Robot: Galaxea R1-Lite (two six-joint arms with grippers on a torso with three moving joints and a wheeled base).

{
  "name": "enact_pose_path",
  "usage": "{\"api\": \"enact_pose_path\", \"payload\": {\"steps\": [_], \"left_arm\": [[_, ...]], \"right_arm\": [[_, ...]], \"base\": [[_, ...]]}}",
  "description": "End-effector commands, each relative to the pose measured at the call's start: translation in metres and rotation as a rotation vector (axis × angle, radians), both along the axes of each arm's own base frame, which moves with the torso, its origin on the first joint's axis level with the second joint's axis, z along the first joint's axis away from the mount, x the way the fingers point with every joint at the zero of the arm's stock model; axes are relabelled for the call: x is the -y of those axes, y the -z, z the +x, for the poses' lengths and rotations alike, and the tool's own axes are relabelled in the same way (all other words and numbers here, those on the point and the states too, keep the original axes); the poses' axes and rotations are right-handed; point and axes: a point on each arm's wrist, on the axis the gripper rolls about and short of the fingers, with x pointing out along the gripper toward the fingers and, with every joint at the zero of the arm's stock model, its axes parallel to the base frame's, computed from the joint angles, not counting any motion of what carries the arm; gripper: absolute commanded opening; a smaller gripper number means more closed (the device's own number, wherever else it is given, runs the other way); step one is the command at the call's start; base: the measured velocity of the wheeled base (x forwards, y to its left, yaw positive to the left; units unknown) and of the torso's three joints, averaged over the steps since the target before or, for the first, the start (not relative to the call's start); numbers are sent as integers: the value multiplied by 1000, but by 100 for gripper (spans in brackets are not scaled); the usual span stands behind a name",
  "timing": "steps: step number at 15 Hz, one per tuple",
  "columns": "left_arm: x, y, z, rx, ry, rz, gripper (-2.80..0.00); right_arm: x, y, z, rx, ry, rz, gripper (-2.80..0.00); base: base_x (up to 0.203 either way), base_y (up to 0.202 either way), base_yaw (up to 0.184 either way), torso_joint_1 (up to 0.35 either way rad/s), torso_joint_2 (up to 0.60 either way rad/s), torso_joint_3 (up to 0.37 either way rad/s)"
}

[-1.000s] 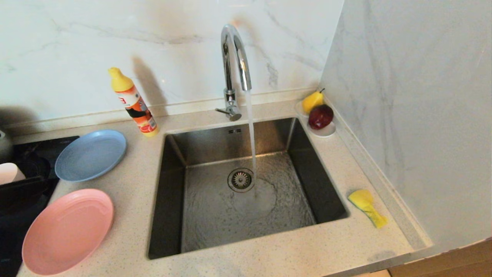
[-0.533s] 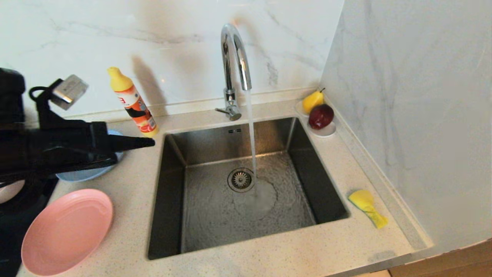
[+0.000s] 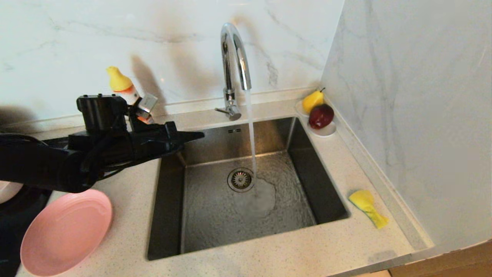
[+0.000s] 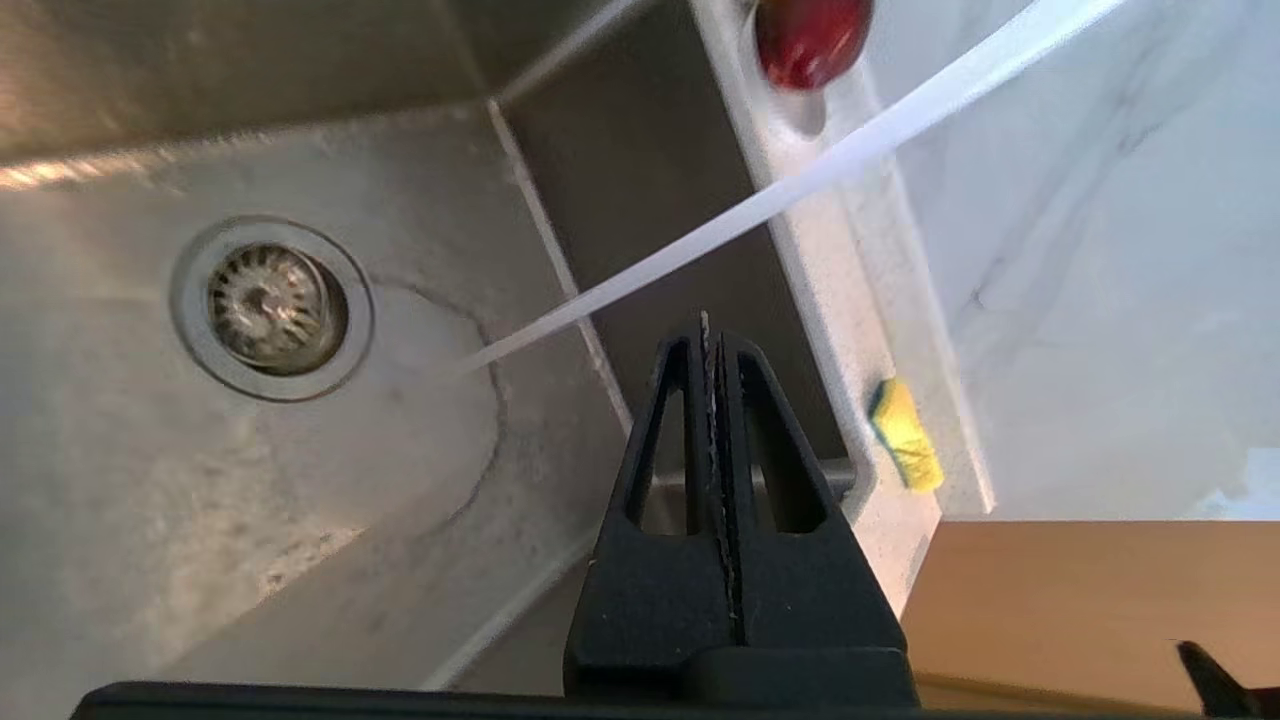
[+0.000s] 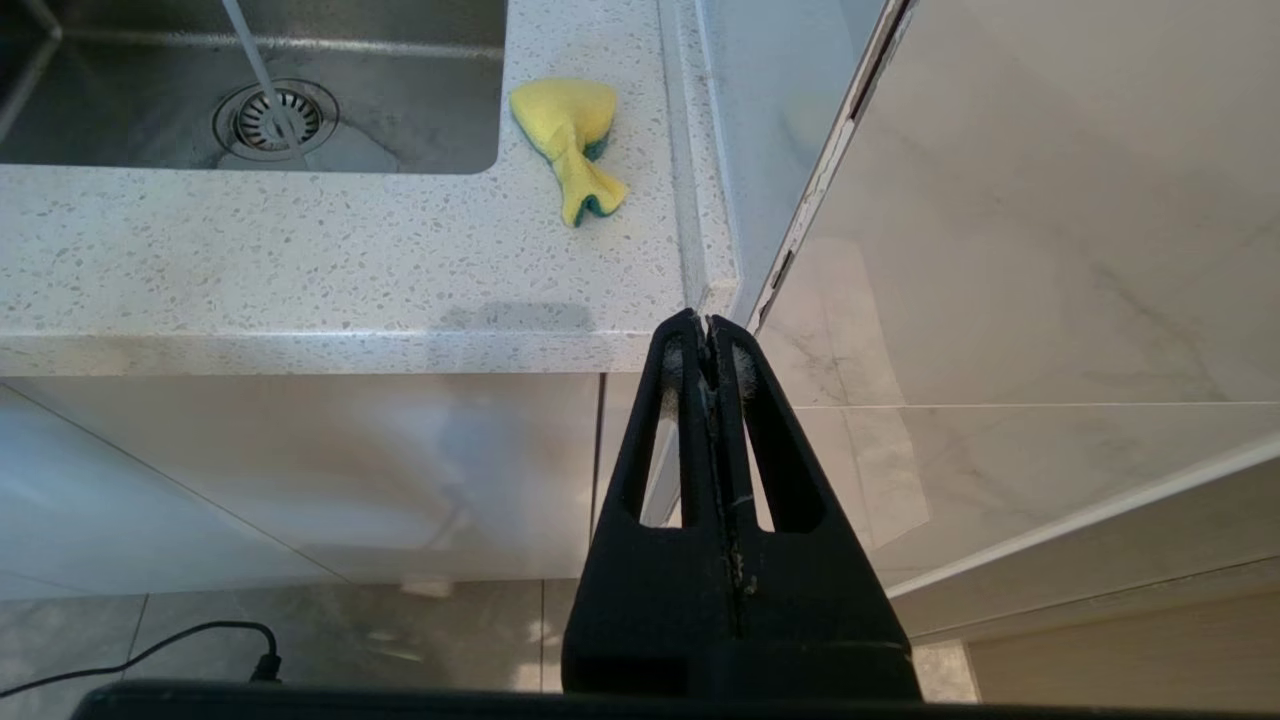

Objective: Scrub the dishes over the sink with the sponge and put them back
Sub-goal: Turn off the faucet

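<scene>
The steel sink fills the middle of the counter, with water running from the tap onto its floor beside the drain. On the counter right of the basin lies the crumpled yellow sponge, apart from both grippers. A pink plate rests at the front left. My left gripper reaches in from the left, shut and empty, over the sink's back left corner. In the left wrist view this gripper points across the basin toward the sponge. My right gripper hangs shut and empty above and out past the counter's front edge, short of the sponge.
A chrome faucet stands behind the sink. The orange detergent bottle stands behind my left arm. A white saucer with a pear and a red fruit sits in the back right corner. A marble wall closes the right side. A pale dish edge shows far left.
My left arm has come into view from the left and swept right, its shut tip going from beside the blue plate to over the sink's corner. It now covers the blue plate.
</scene>
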Motion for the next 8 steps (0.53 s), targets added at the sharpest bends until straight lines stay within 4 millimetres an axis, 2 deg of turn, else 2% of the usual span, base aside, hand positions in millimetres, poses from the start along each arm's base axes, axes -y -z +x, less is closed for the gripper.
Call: {"api": "enact_pose_path", "payload": {"steps": [1,8], "left_arm": [[11,18,16,-35,20,3,-280],[28,20,44,0,-27,1,-280]], "right_arm": [[0,0,0,0,-1,0,-280],[0,0,0,0,-1,0,-280]], "base": [[0,0,0,0,0,0],[0,0,0,0,0,0]]}}
